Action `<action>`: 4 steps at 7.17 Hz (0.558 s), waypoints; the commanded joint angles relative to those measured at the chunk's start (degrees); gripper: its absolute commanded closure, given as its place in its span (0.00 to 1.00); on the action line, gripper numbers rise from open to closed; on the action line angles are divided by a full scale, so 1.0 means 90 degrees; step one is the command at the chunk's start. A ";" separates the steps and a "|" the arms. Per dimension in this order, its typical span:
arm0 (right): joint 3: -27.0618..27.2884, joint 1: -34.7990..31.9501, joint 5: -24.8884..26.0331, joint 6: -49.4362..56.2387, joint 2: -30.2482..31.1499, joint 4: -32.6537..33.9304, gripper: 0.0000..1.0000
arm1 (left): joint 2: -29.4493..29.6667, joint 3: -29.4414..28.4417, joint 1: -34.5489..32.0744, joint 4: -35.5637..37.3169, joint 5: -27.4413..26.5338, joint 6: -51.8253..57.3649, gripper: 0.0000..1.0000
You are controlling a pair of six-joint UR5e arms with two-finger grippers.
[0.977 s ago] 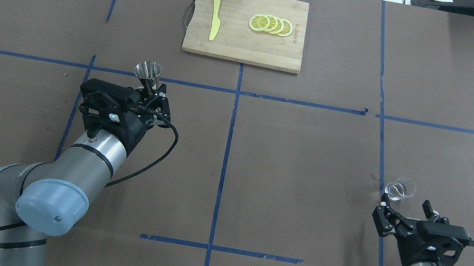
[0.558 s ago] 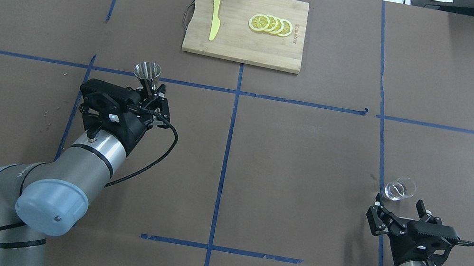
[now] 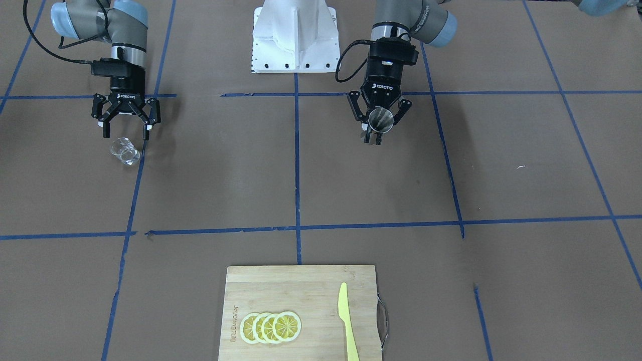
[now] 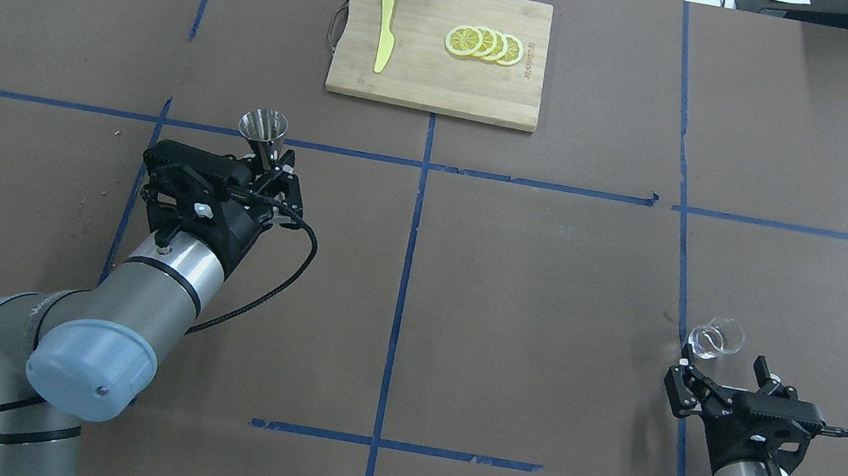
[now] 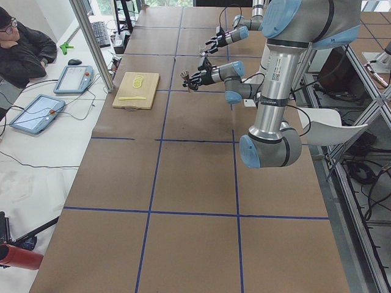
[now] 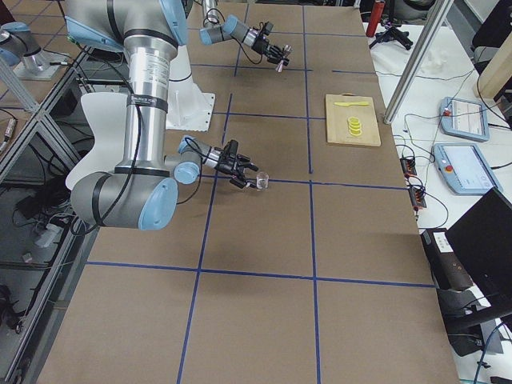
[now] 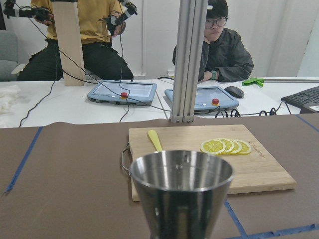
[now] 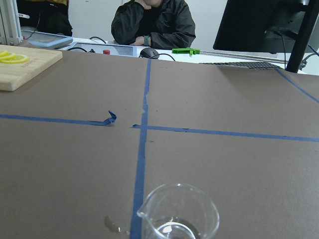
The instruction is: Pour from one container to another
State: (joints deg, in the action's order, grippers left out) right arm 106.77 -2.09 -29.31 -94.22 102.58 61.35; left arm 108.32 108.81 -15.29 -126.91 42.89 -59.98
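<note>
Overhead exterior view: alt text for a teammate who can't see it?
The left gripper holds a steel jigger upright left of centre; the open right gripper sits just short of a clear cup at right. A cutting board with lemon slices and a yellow knife lies beyond.

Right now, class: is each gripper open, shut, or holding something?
Left gripper: shut on the steel jigger.
Right gripper: open, holding nothing; the clear cup stands just ahead of it.

silver jigger (image 4: 263, 127), clear cup (image 4: 715, 339)
</note>
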 commanded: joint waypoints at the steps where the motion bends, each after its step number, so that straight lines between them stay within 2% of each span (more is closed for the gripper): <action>1: -0.0076 -0.0119 -0.0024 0.0019 -0.0011 0.0000 0.00 | -0.0004 0.0000 0.0000 0.0000 0.0000 0.0004 1.00; 4: -0.0396 -0.0236 -0.0053 0.0039 -0.0410 0.0000 0.00 | -0.0023 -0.0010 0.0000 0.0010 0.0000 0.0004 1.00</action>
State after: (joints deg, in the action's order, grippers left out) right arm 104.98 -3.73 -29.68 -93.88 100.55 61.35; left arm 108.18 108.73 -15.29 -126.89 42.89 -59.94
